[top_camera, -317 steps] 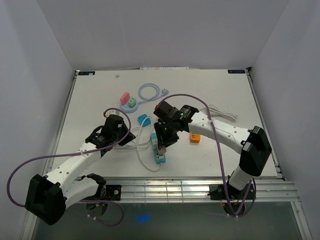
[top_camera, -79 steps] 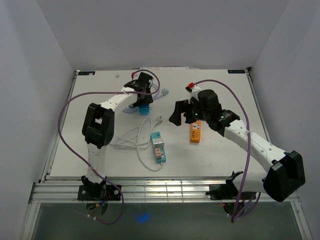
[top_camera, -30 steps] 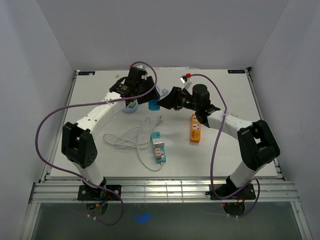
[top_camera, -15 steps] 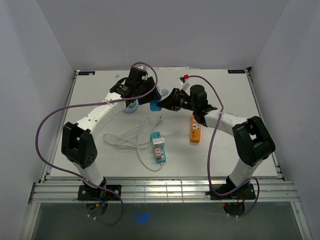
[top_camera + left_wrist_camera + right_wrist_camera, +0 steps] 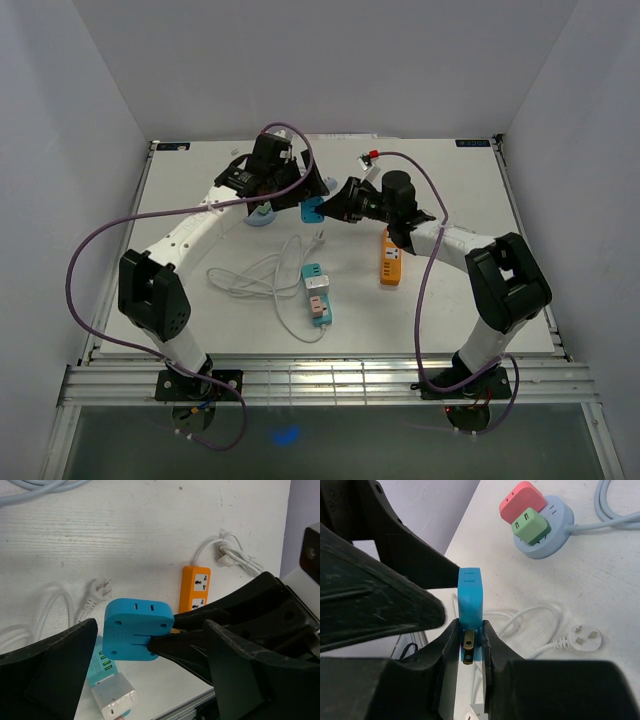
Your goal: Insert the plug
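Between wide left fingers (image 5: 50,670), adapter (image 5: 137,627) clear.

The blue plug adapter (image 5: 137,629) is a flat block of bright blue plastic with rounded corners. It is off the desk (image 5: 455,195), in the air over the far middle, between the round pale-blue socket hub (image 5: 556,544) on the left and the orange power strip (image 5: 194,596) on the right. In the right wrist view it stands on edge. One narrow side carries two short slots, its broad face a longer slit and small round marks. A brass prong (image 5: 468,650) sticks out of one narrow end. The right pincer (image 5: 469,630) is clamped on that end, one finger against each broad face.
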Controlling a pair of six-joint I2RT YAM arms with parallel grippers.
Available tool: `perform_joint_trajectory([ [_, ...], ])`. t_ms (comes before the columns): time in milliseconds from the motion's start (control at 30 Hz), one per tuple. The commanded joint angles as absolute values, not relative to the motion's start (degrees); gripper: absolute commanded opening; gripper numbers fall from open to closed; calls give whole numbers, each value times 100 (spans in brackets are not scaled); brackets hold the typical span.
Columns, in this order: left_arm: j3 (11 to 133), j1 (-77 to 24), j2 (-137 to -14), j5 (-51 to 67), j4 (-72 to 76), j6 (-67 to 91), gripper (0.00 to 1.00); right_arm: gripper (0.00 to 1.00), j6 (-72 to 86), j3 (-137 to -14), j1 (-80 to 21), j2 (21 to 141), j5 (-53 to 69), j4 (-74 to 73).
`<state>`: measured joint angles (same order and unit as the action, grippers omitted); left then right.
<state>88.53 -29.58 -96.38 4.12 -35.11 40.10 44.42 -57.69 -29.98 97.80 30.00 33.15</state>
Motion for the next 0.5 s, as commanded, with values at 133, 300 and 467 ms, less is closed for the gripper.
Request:
perform_joint_trajectory([
  [133,8579,-2479,-8799,861,-3419,3911,98,8,4403,-5397,-2769,9264,3181,3604],
  [300,7527,-2119,-8131,1921,-2368,3701,98,8,4447,-5186,-2567,8966,3541,3647],
  [467,6769,-2048,-7647,2768,-1514,3595,98,8,4657,-5212,-2382,8667,4077,3665],
])
